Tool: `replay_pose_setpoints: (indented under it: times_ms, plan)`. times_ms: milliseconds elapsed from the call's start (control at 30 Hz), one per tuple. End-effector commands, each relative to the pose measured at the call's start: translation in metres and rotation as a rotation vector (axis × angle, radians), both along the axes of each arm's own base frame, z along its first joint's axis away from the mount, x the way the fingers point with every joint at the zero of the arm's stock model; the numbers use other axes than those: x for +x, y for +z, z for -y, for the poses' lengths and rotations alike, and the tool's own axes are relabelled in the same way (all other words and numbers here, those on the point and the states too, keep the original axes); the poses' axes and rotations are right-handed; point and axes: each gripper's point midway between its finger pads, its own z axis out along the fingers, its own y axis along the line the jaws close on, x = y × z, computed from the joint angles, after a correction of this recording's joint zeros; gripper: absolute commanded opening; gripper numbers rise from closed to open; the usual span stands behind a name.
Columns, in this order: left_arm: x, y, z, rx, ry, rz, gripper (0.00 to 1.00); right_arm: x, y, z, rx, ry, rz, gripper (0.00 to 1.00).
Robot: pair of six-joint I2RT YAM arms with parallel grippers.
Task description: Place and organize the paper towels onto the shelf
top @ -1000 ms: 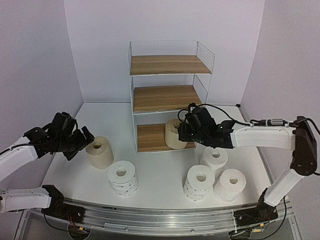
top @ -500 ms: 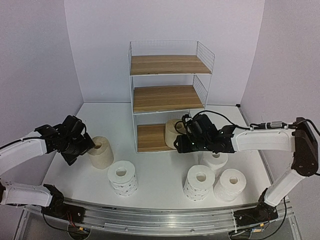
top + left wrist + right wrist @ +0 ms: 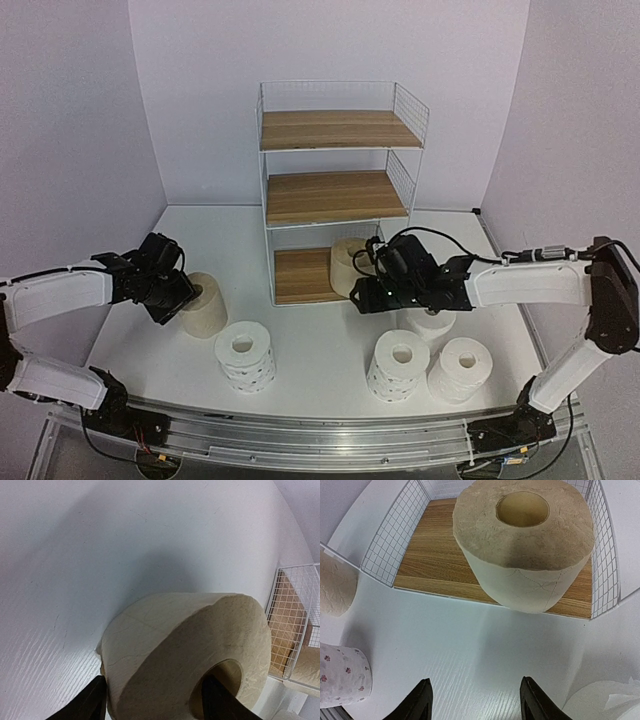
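Top external: one beige paper towel roll [image 3: 345, 268] sits on the bottom board of the white wire three-tier shelf [image 3: 335, 130], so one of six looks done. Five left on the white table [image 3: 300, 230]: one beige table roll [image 3: 185, 645], two dotted white rolls [image 3: 244, 355], two plain white rolls [image 3: 462, 368]. Left gripper [image 3: 155, 700] straddles the beige table roll's wall, can't tell if clamped; right gripper [image 3: 475, 700] parted, empty, facing the shelf

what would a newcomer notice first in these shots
The tall three-tier white wire shelf with brown wooden boards stands at the far middle of the white table, one beige paper roll on its bottom board. On the left, the left gripper has its fingers either side of a second beige roll's wall.
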Motion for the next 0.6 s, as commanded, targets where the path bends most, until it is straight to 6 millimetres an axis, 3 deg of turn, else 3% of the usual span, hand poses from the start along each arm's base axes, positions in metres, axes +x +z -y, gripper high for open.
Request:
replay_pose_setpoints:
  times_ms: [0,133,200,333,467,567]
  plan:
    - [0.005,-0.006,0.003,-0.005,-0.004,-0.012,0.46,-0.003,0.027,-0.001,0.069,0.018,0.034,0.56]
    - [0.005,0.004,0.004,0.007,-0.027,-0.016,0.10,-0.013,0.035,-0.005,0.077,0.102,0.046,0.57]
    - [0.009,0.023,0.007,0.015,-0.063,0.009,0.01,-0.020,0.042,-0.011,0.087,0.174,0.054,0.58]
    - [0.015,0.073,0.027,-0.010,-0.241,0.101,0.00,-0.041,0.064,-0.033,0.121,0.386,0.097,0.66]
    - [0.007,0.125,0.076,-0.143,-0.563,0.203,0.00,-0.066,0.084,-0.064,0.125,0.589,0.168,0.73]
    - [-0.003,0.145,0.102,-0.215,-0.730,0.234,0.00,-0.093,0.097,-0.086,0.136,0.767,0.225,0.79]
